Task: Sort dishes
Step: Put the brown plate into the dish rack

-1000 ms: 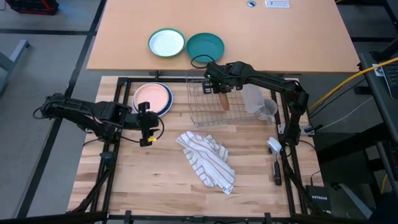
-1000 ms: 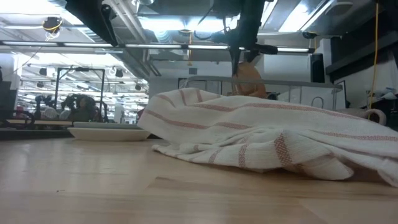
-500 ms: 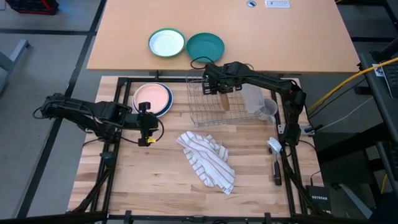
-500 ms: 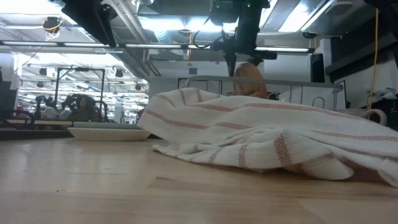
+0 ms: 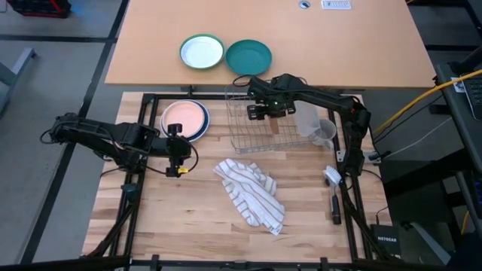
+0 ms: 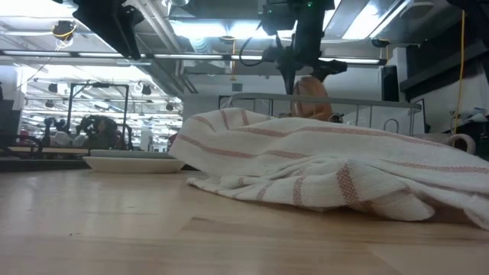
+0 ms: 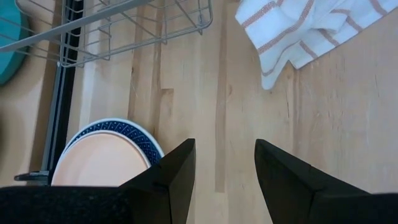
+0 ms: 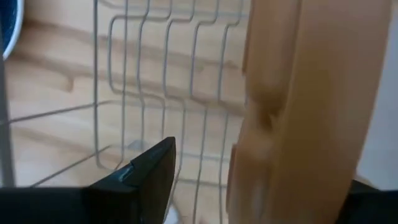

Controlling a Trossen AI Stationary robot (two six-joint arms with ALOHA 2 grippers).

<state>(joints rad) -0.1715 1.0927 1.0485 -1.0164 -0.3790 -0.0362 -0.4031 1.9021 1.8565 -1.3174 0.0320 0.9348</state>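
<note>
Right pincer (image 5: pixel 269 113) apart, straddling tan-brown plate (image 5: pixel 274 125) upright in wire rack (image 5: pixel 252 139). Left pincer (image 5: pixel 179 150) apart, idle at tabletop's 9 o'clock.

"What's lying on my table?"

"A striped towel (image 5: pixel 252 192) crumpled near the middle, a wire rack (image 5: pixel 260 124) beyond it."

"And to my right?"

"A clear jug (image 5: pixel 320 132) beside the rack. On the far table, a teal plate (image 5: pixel 248 55) touches a green-rimmed white plate (image 5: pixel 202 52)."
</note>
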